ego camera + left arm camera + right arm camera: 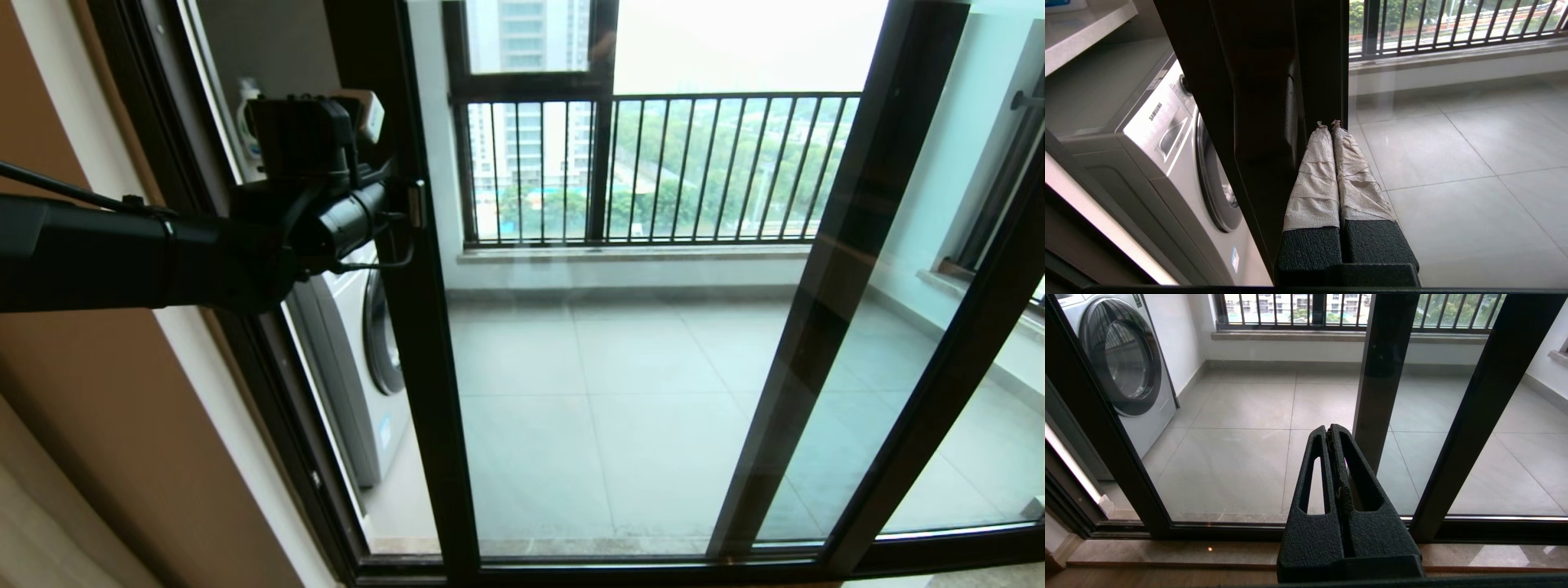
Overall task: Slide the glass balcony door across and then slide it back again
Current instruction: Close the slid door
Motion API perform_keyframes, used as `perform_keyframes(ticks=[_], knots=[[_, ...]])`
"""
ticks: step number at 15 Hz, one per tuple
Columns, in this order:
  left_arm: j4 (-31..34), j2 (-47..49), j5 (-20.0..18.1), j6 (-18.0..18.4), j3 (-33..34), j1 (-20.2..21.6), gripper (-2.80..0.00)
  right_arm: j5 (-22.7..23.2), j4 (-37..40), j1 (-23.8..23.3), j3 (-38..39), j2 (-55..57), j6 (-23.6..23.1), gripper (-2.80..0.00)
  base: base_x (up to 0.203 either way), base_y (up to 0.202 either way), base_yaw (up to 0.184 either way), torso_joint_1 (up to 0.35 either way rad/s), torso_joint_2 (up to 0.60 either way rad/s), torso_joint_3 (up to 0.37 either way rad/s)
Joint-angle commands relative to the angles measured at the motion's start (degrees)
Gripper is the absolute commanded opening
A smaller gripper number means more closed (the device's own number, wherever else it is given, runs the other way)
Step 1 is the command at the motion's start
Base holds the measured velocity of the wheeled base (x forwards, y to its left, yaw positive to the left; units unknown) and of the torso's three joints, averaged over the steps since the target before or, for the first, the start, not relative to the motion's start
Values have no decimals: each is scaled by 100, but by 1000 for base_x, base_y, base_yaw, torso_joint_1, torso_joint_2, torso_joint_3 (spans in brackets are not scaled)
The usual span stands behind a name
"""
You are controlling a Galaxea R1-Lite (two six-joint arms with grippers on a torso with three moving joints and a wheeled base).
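The glass balcony door (620,392) stands just ahead, its dark handle-side upright set a little way off the outer frame, so a narrow opening beside that upright shows the washing machine (359,367) on the balcony. The left gripper (1331,126) is up at the small latch handle (417,204) on that upright, its paper-wrapped fingers (1316,179) pressed together with nothing between them, tips resting against the edge of the upright on the glass side. It looks to me like a push with closed fingers, not a grasp; which of the two slides is under way I cannot tell from this alone. The next move seems to call for steady sideways pressure along the track, keeping the tips on the metal and off the glass. The right gripper (1333,435) hangs low before the door's bottom rail, fingers together and holding nothing, idle. Away from the handle upright, a second dark-framed panel (824,327) overlaps the door, and beyond the glass runs the black barred railing (653,171). The washing machine sits close behind the opening but clear of the track, as far as I can see.
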Motion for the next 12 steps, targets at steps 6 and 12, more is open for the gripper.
perform_keyframes(ticks=[6, 12], knots=[[-362, -219, -40, 14, 294, 311, -280, 5, 0, -7, 70, 4, -6, -280, 0, 0, 0, 0, 0, 0], [-362, -237, -55, 23, 303, 695, -280, 5, -6, -7, 70, 2, -6, -280, 0, 0, 0, 0, 0, 0]])
